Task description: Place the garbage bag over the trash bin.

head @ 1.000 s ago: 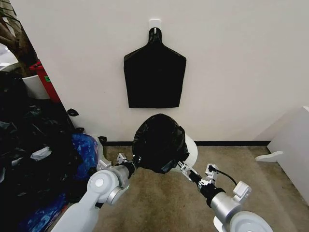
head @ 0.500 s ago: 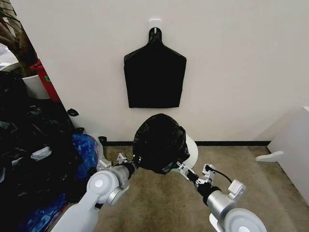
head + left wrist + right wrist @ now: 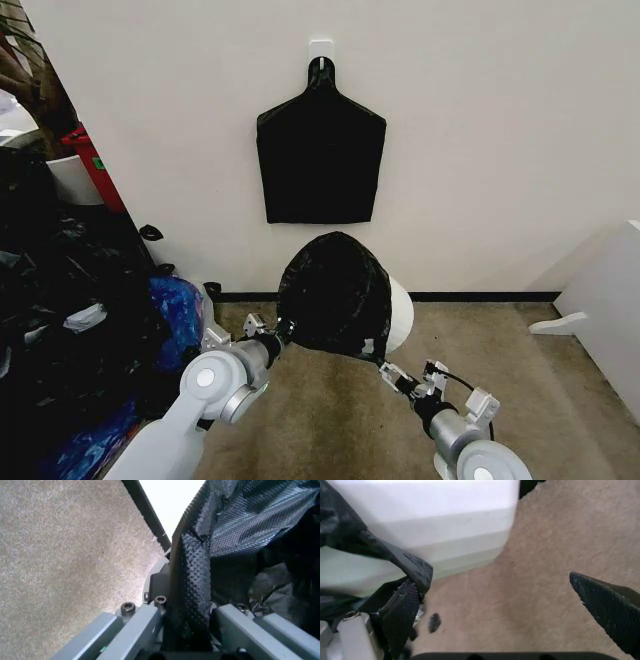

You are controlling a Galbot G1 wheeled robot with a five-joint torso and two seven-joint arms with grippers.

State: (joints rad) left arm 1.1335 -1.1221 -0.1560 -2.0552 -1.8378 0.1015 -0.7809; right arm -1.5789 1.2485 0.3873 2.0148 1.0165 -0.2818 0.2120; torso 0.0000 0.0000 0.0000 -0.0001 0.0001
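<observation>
Two grippers are working low in the frame's centre: the left gripper point(image 3: 277, 331) is pinching the garbage bag point(image 3: 335, 295), which is draping over the trash bin point(image 3: 398, 312), while the right gripper point(image 3: 388, 368) is sitting spread wide, one finger hooked in the hem. With one side only hooked on an open finger, the film may be slipping off the rim.

perhaps a storage corner: bare wall point(image 3: 500, 150), carpet point(image 3: 330, 420), heaped bags point(image 3: 60, 300)
</observation>
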